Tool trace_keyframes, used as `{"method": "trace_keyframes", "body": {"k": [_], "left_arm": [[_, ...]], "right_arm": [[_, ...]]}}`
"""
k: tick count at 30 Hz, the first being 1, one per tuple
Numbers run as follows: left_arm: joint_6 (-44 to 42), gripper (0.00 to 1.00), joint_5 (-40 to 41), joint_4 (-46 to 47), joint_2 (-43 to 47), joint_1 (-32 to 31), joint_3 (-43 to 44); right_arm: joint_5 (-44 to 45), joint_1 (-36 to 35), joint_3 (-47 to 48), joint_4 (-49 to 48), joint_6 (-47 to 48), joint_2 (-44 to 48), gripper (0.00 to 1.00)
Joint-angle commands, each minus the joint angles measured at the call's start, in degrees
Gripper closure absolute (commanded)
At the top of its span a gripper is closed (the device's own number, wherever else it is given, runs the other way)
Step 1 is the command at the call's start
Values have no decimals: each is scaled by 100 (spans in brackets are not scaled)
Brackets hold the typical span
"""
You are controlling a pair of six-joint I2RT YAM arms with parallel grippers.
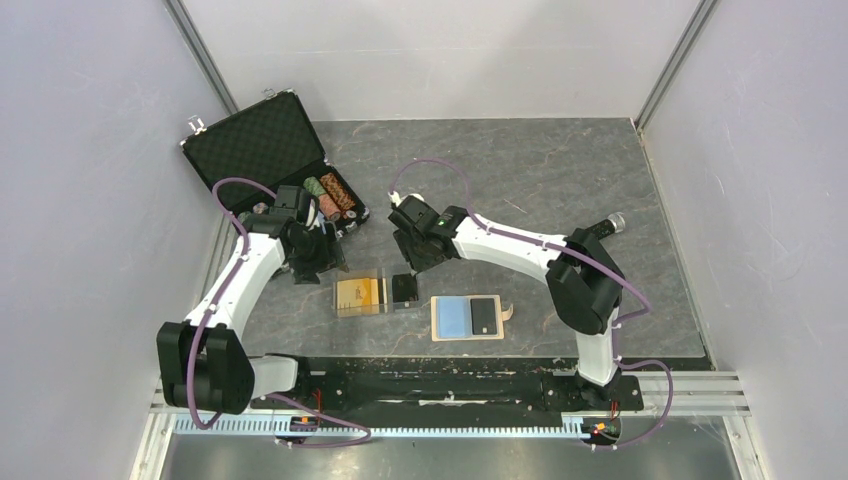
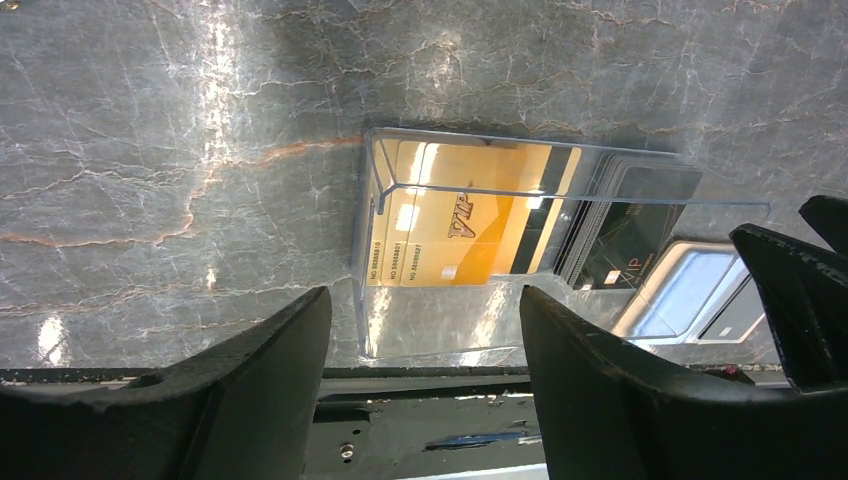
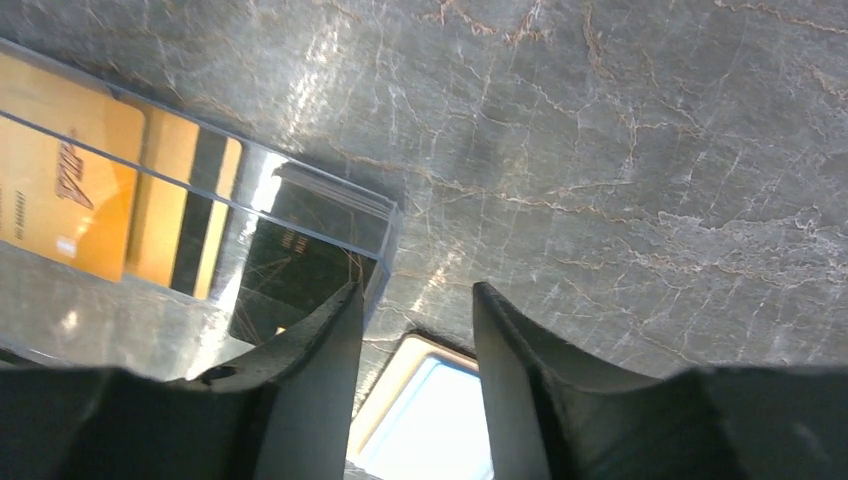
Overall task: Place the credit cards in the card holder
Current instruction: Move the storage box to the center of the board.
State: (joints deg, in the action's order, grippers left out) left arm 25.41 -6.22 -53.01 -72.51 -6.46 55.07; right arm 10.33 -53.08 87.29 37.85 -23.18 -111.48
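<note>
The tan card holder (image 1: pixel 467 318) lies open near the front edge, with a light blue pocket on its left half and a dark card (image 1: pixel 483 315) on its right half. Orange-gold credit cards (image 1: pixel 360 292) lie in a clear plastic box (image 2: pixel 400 330), and a stack of black cards (image 1: pixel 405 289) sits at its right end. My left gripper (image 1: pixel 318 265) hovers just left of the box, open and empty (image 2: pixel 423 295). My right gripper (image 1: pixel 411 266) hangs over the black stack (image 3: pixel 300 265), open with nothing between its fingers (image 3: pixel 415 290). The holder (image 3: pixel 430 410) shows below it.
A black poker-chip case (image 1: pixel 262 145) stands open at the back left, with rows of chips (image 1: pixel 330 195) in it. Grey walls close in both sides. The black base rail (image 1: pixel 450 385) runs along the near edge.
</note>
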Motion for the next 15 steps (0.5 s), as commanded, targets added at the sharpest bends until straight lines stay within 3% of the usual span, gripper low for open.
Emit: {"method": "trace_keyframes", "body": {"k": [1, 4, 8, 15], "left_arm": [[-326, 24, -141, 151, -7, 31, 20], [-343, 24, -204, 153, -9, 23, 15], [-370, 24, -288, 190, -9, 27, 4], [-388, 24, -387, 239, 1, 22, -22]], "right_arm": [[-239, 25, -261, -87, 34, 337, 47], [-471, 20, -486, -256, -15, 593, 37], [-768, 26, -631, -361, -37, 573, 37], [-1015, 21, -547, -495, -57, 114, 72]]}}
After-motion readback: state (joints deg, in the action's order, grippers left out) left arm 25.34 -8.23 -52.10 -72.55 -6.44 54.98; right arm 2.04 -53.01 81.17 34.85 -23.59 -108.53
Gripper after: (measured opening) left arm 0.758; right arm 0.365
